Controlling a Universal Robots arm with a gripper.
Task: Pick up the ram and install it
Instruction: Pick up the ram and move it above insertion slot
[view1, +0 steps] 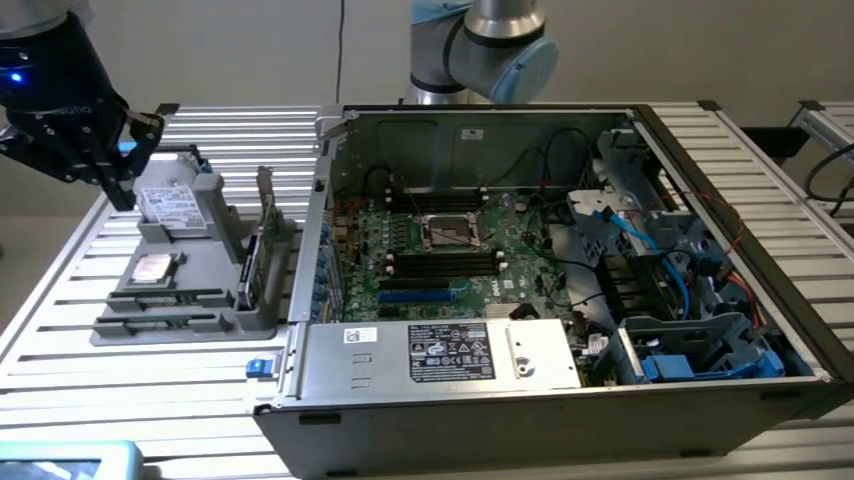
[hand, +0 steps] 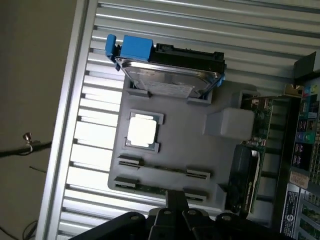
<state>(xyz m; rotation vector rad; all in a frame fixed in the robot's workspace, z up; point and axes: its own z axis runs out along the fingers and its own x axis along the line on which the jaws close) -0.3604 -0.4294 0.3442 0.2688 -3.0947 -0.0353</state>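
Two ram sticks, thin green boards, lie side by side in slots at the near end of a grey holder tray (view1: 254, 318); they are ram (view1: 167, 297) and ram (view1: 158, 322), also seen as ram (hand: 162, 169) and ram (hand: 159, 189). My black gripper (view1: 114, 170) hangs above the tray's near end, over the ram sticks, and holds nothing that I can see. In the wrist view the gripper (hand: 176, 205) sits just over the nearer ram stick. The open computer case (view1: 747, 395) shows the motherboard (view1: 514, 225) with dark memory slots (view1: 441, 265).
On the tray also sit a CPU chip (view1: 154, 268) and an upright green expansion card (view1: 267, 225). The hard drive (hand: 170, 75) has blue clips. The case holds a power supply (view1: 441, 352), blue cables and drive cages (view1: 694, 350). Slatted aluminium table (view1: 80, 390) surrounds everything.
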